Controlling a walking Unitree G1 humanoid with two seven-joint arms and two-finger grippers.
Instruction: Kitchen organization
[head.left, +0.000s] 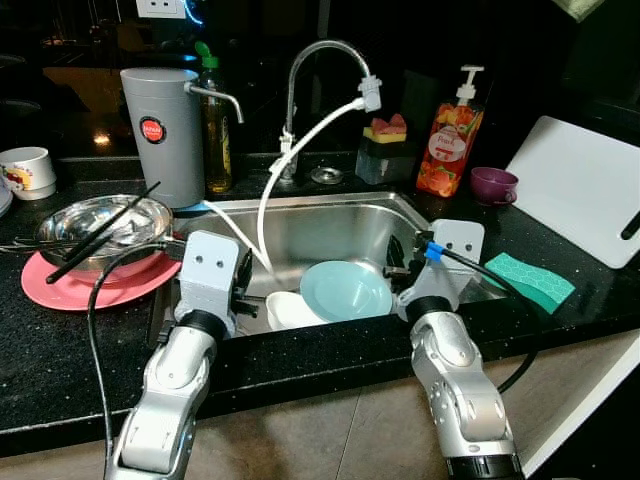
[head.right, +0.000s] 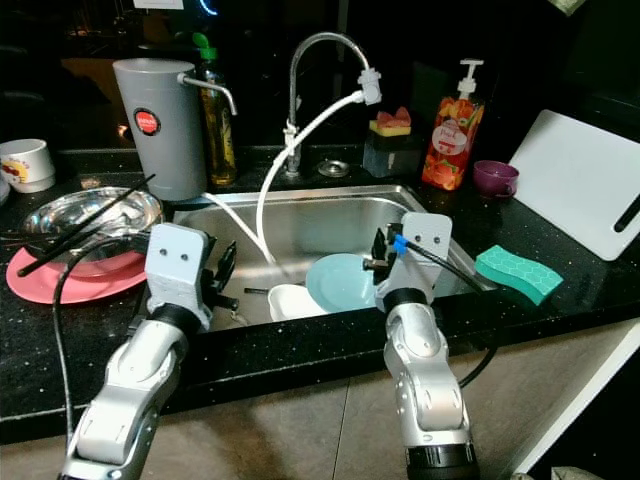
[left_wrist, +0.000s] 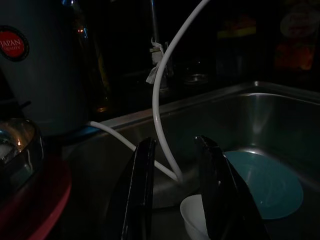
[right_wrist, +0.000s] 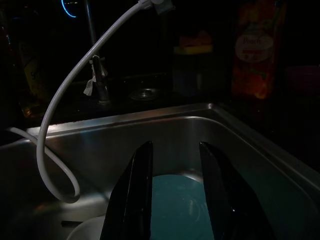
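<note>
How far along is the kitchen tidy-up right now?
Early. Nothing looks put away. Both open grippers, left gripper and right gripper, hover at the sink over the teal plate and white bowl, holding nothing. The metal bowl with chopsticks waits on the pink plate.

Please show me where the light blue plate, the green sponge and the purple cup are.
light blue plate (head.left: 345, 290), left eye view, its inner face.
green sponge (head.left: 530, 280), left eye view, its top.
purple cup (head.left: 493, 184), left eye view, its side.

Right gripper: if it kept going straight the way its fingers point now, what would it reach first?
Probably the far side of the sink, seen between the open right gripper fingers; depth is unclear.
</note>
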